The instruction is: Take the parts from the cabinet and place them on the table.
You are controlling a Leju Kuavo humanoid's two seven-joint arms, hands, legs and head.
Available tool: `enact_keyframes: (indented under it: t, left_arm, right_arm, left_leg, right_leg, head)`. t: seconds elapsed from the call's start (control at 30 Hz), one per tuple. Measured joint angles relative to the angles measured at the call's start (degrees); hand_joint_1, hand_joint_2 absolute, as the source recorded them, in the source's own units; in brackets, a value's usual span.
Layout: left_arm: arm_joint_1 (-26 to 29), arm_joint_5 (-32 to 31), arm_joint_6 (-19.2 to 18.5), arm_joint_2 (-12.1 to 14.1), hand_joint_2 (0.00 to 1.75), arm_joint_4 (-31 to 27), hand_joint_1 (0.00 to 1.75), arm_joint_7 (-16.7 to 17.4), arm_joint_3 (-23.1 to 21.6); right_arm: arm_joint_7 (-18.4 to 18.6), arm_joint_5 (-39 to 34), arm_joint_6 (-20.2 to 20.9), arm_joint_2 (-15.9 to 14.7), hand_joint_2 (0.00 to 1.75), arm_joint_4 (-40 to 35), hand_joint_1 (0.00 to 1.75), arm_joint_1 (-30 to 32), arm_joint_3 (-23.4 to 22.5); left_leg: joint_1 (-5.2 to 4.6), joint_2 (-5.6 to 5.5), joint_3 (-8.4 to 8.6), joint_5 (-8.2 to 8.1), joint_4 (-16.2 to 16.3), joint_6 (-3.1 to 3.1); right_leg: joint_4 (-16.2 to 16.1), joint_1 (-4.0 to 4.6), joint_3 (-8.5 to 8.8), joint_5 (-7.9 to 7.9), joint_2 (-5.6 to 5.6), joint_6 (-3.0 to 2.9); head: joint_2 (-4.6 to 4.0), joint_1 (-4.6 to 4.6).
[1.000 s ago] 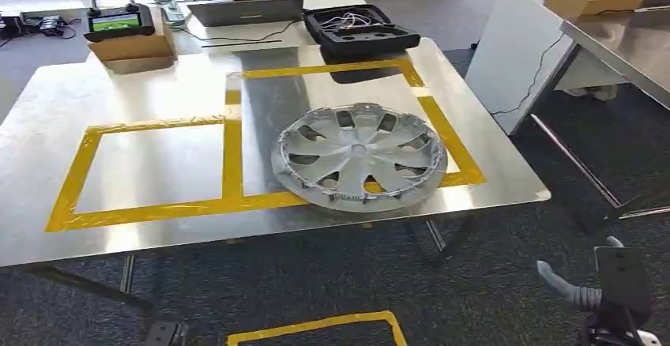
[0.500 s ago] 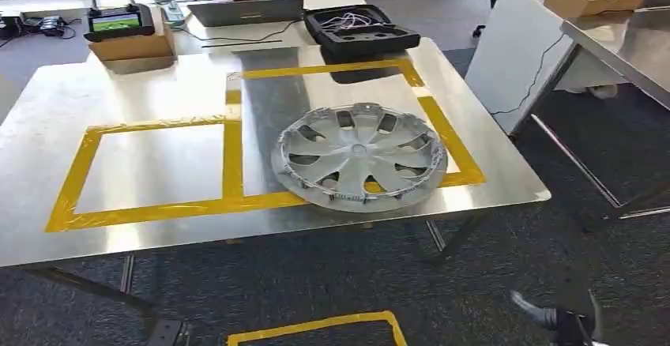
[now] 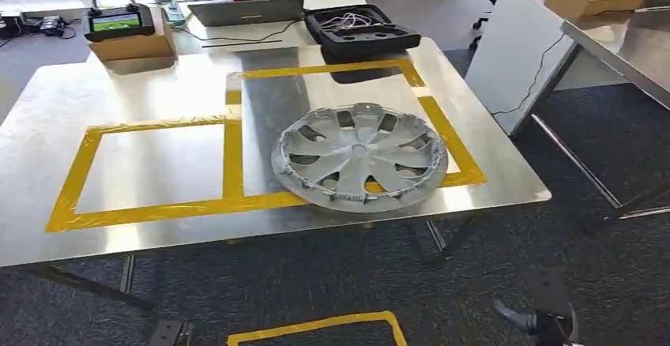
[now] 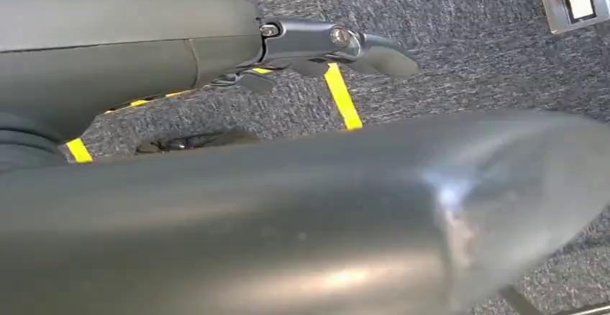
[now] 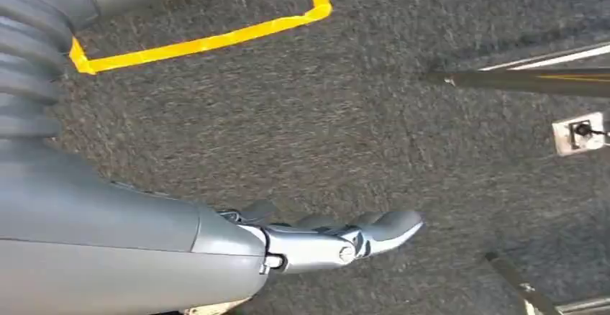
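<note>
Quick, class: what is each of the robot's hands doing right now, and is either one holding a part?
Left hand: open, holding nothing, above the carpet.
Right hand: open, holding nothing, fingers extended over the carpet.

- Found left taped square [image 3: 150, 168] on table [image 3: 47, 117] bare.
- Noted hubcap [image 3: 359, 164] filling the right square's near part, overlapping its tape.
- Logged cardboard box [image 3: 134, 46], laptop [image 3: 245, 10] and black case [image 3: 359, 30] crowding the far edge.
</note>
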Motion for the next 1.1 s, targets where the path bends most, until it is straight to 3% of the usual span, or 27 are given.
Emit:
enact_keyframes:
  t: [0.2, 0.4, 0.43, 0.47, 0.5, 0.57, 0.6, 0.63, 0.67, 0.7, 0.73, 0.77, 0.8, 0.87, 0.93, 0.97, 1.0, 1.07, 1.1]
  left_arm:
    - [-0.07, 0.83, 0.15, 0.00, 0.00, -0.02, 0.00, 1.09, 0.00]
    - [-0.10, 0.83, 0.70, 0.07, 0.00, -0.09, 0.00, 1.27, 0.00]
    - [-0.14, 0.81, 0.72, 0.04, 0.00, -0.13, 0.00, 1.29, 0.00]
    - [-0.17, 0.76, 0.72, 0.04, 0.00, -0.22, 0.00, 1.29, 0.02]
    - [-0.28, 0.74, 0.74, 0.07, 0.00, -0.31, 0.00, 1.29, 0.04]
    - [-0.40, 0.39, 0.77, 0.07, 0.00, -0.28, 0.00, 1.55, 0.07]
    - [-0.41, 0.35, 0.76, 0.09, 0.00, -0.28, 0.00, 1.66, 0.07]
    - [-0.42, 0.33, 0.77, 0.11, 0.00, -0.28, 0.00, 1.70, 0.07]
    - [-0.44, 0.31, 0.77, 0.09, 0.00, -0.28, 0.00, 1.75, 0.07]
    - [-0.52, 0.28, 0.76, 0.09, 0.00, -0.31, 0.00, 1.77, 0.07]
    - [-0.63, 0.22, 0.77, 0.07, 0.00, -0.33, 0.00, 1.77, 0.07]
    - [-0.71, 0.20, 0.76, 0.11, 0.00, -0.44, 0.00, 1.79, 0.09]
    - [-0.74, 0.13, 0.76, 0.31, 0.00, -0.50, 0.00, 1.81, 0.07]
    - [-0.88, -0.31, 0.81, 0.28, 0.00, -0.59, 0.00, 1.86, 0.07]
    - [-0.90, -0.53, 0.92, 0.28, 0.00, -0.79, 0.00, 1.99, 0.07]
    - [-0.88, -0.70, 0.98, 0.28, 0.00, -0.83, 0.00, 2.16, 0.07]
    - [-0.89, -0.74, 1.03, 0.28, 0.00, -0.90, 0.00, 2.27, 0.07]
    - [-0.95, -0.74, 1.05, 0.28, 0.00, -1.03, 0.00, 2.29, 0.07]
    - [-0.94, -0.77, 1.05, 0.26, 0.00, -1.03, 0.00, 2.32, 0.04]
  right_arm:
    - [0.00, -1.37, -0.81, 0.00, 1.75, 1.35, 0.00, -0.44, 1.72]
    - [0.26, -3.73, -1.92, -0.70, 1.75, 2.45, 0.00, -0.67, 4.21]
    - [0.48, -4.31, -2.25, -1.03, 1.75, 2.49, 0.00, -0.69, 4.68]
    - [0.68, -4.70, -2.49, -1.33, 1.75, 2.56, 0.00, -0.66, 5.09]
    - [0.85, -5.07, -2.60, -1.51, 1.75, 2.62, 0.00, -0.71, 5.57]
    - [0.94, -5.60, -2.89, -2.03, 1.75, 2.86, 0.00, -0.75, 6.34]
    - [1.01, -5.86, -3.02, -2.25, 1.75, 3.06, 0.00, -0.68, 6.71]
    - [1.03, -6.05, -3.12, -2.47, 1.75, 3.15, 0.00, -0.60, 6.97]
    - [1.03, -6.36, -3.19, -2.71, 1.75, 3.21, 0.00, -0.61, 7.23]
    - [1.03, -6.51, -3.26, -2.93, 1.75, 3.30, 0.00, -0.69, 7.45]
    - [1.03, -6.90, -3.41, -3.21, 1.75, 3.36, 0.00, -0.74, 7.73]
    - [1.03, -7.30, -3.65, -3.32, 1.75, 3.43, 0.00, -0.80, 8.13]
    - [1.12, -7.65, -3.83, -3.37, 1.75, 3.65, 0.00, -0.92, 8.63]
    - [1.20, -8.50, -4.44, -3.56, 1.75, 3.65, 0.00, -0.84, 8.96]
    - [1.36, -9.60, -5.18, -3.74, 1.75, 3.65, 0.00, -0.54, 9.64]
    - [1.46, -10.03, -5.51, -3.83, 1.75, 3.65, 0.00, -0.43, 9.94]
    - [1.60, -10.21, -5.68, -3.89, 1.75, 3.65, 0.00, -0.32, 10.10]
    - [1.77, -10.49, -5.86, -3.91, 1.75, 3.65, 0.00, -0.06, 10.49]
    - [1.79, -10.54, -5.97, -3.91, 1.75, 3.65, 0.00, 0.09, 10.69]
  left_leg:
    - [-0.24, 0.00, 0.02, -0.19, 0.19, 0.31]
    - [-0.60, -0.01, 0.09, -0.17, 0.46, 1.20]
    - [0.22, 0.05, 0.53, 0.47, -0.58, 1.65]
    - [0.19, 0.27, 0.84, 0.68, -0.95, 1.89]
    - [0.24, 0.37, 0.79, 0.83, -1.02, 2.18]
    - [0.22, 0.58, 0.62, 0.83, -0.94, 2.21]
    - [0.22, 0.66, 0.54, 0.83, -0.87, 2.20]
    - [0.25, 0.69, 0.48, 0.82, -0.78, 2.18]
    - [0.32, 0.69, 0.42, 0.78, -0.64, 2.10]
    - [0.44, 0.68, 0.35, 0.70, -0.40, 1.89]
    - [0.68, 0.65, 0.25, 0.51, -0.02, 1.54]
    - [0.65, 0.60, 0.09, 0.27, 0.49, 1.00]
    - [0.51, 0.43, -0.37, 0.24, 0.56, 0.46]
    - [0.25, 0.35, -0.24, 0.17, 0.85, -0.31]
    - [0.53, 0.37, -0.46, 0.49, 0.68, -1.26]
    - [0.65, 0.40, -0.66, -0.40, 1.51, -1.44]
    - [0.66, 0.48, -1.65, -2.82, 4.03, -1.50]
    - [0.64, 0.47, -5.10, -8.04, 12.64, -1.68]
    - [0.63, 0.47, -6.63, -9.74, 16.71, -1.69]
  right_leg:
    - [0.00, -0.23, 0.10, -0.06, 0.00, 0.22]
    - [-0.43, -0.57, 0.52, 0.23, 0.02, 1.27]
    - [-0.33, -0.36, 0.57, 0.02, 0.08, 1.46]
    - [0.61, -0.35, 0.32, -0.95, -0.07, 1.57]
    - [3.46, -0.35, -0.92, -3.16, -0.08, 1.61]
    - [13.21, -0.44, -5.18, -8.06, -0.10, 1.97]
    - [16.73, -0.45, -6.71, -9.07, -0.10, 2.10]
    - [17.40, -0.54, -6.94, -8.56, -0.12, 2.21]
    - [15.51, -0.69, -5.88, -6.86, -0.15, 2.32]
    - [11.50, -0.82, -3.71, -4.51, -0.19, 2.41]
    - [5.48, -0.98, -0.36, -2.01, -0.25, 2.52]
    - [0.55, -1.19, 2.24, -1.83, -0.36, 2.69]
    - [1.47, -0.56, 2.31, -1.62, 0.08, 2.02]
    - [1.13, -0.65, 1.82, -2.26, 0.16, 0.70]
    - [0.98, -0.67, 1.35, -1.82, 0.11, -0.43]
    - [0.85, -0.72, 1.27, -1.51, 0.00, -0.92]
    - [0.84, -0.68, 1.05, -1.31, -0.02, -1.25]
    - [0.86, -0.41, 0.48, -1.00, -0.17, -1.65]
    - [0.91, -0.24, 0.16, -0.83, -0.21, -1.73]
  head:
    - [0.02, -0.02]
    - [0.00, -0.02]
    - [0.00, 0.00]
    - [0.00, 0.02]
    - [0.02, 0.11]
    - [0.00, 0.13]
    - [0.00, 0.13]
    - [0.00, 0.13]
    - [0.00, 0.13]
    - [0.00, 0.13]
    - [0.00, 0.13]
    - [0.00, 0.13]
    - [0.00, 0.15]
    - [0.02, 0.09]
    - [0.00, -0.04]
    - [0.02, -0.11]
    - [0.02, -0.15]
    - [0.00, -0.13]
    - [0.00, -0.13]
